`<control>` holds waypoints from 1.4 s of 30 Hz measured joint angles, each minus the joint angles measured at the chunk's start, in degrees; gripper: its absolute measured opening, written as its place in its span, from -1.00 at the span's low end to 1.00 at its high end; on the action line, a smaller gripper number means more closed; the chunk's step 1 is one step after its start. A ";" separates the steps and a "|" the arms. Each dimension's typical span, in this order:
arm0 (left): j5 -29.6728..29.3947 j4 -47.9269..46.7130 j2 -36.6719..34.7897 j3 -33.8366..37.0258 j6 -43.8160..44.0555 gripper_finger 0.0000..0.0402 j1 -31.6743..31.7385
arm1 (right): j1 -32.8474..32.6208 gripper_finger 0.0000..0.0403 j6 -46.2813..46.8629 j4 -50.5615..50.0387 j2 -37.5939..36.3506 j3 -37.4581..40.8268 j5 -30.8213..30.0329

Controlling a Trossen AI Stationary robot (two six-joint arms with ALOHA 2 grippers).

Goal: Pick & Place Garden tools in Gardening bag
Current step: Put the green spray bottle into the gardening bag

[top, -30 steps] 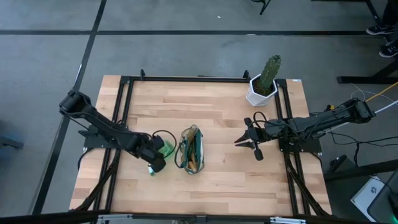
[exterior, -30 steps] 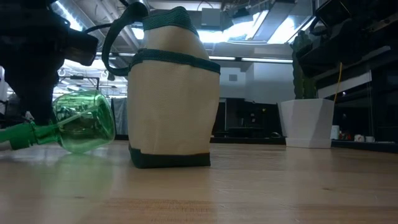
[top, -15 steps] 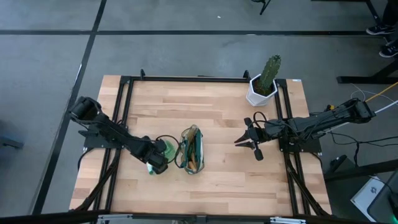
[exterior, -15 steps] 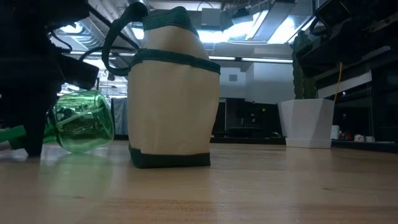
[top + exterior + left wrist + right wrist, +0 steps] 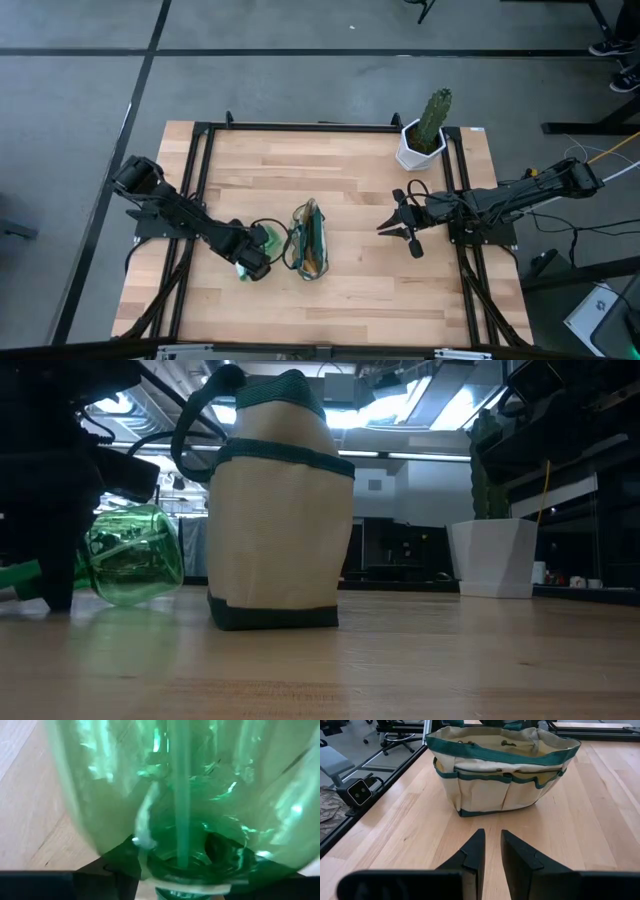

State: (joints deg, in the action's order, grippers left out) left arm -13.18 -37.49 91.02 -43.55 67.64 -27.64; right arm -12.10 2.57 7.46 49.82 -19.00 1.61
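The translucent green spray bottle (image 5: 264, 238) (image 5: 135, 555) lies on its side on the table just left of the gardening bag (image 5: 307, 240) (image 5: 280, 510). Its spray head points away from the bag. My left gripper (image 5: 250, 265) (image 5: 185, 882) points down over the bottle's neck (image 5: 186, 865), open, one finger on each side. The cream bag with green trim stands upright on its base, and brown handles show inside it. My right gripper (image 5: 385, 228) (image 5: 491, 845) hovers right of the bag, pointing at it, with a narrow empty gap between its fingers. My left gripper comes from above, its fingers across the bottle's neck (image 5: 186, 865) between the round body and the spray head. I cannot tell whether the fingers touch the neck. The bottle rests on its side on the table.
A cactus in a white faceted pot (image 5: 420, 145) (image 5: 490, 555) stands at the table's far right. Black frame rails (image 5: 200, 180) run along the left and right sides of the tabletop. Bare wood lies between the bag and my right gripper.
My left gripper has come down onto the spray bottle's neck, still open, and has stopped there. The bottle and the bag have stayed where they were.
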 joint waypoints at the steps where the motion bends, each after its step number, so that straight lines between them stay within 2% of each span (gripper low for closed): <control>1: -0.06 0.06 0.02 0.00 0.00 0.04 0.00 | 0.00 -0.69 0.01 0.00 0.01 0.00 0.00; 8: -0.88 0.36 0.11 0.04 0.17 -0.25 0.02 | 0.00 -0.69 0.00 0.00 0.01 0.00 0.00; 21: -2.71 0.20 -1.14 0.25 -0.60 -0.26 0.11 | 0.02 -0.69 0.01 -0.03 -0.02 0.00 0.00; 32: -14.97 -3.44 -10.38 0.35 0.02 -0.26 0.21 | 0.02 -0.69 0.00 -0.92 0.01 0.00 0.00; 42: -29.17 -3.23 -18.68 0.31 -1.96 -0.26 0.15 | 0.02 -0.69 0.00 -0.90 -0.02 0.00 0.00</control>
State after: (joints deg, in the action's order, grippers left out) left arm -42.36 -40.72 72.35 -43.24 65.68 -27.49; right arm -12.08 2.57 6.57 49.80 -19.00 1.61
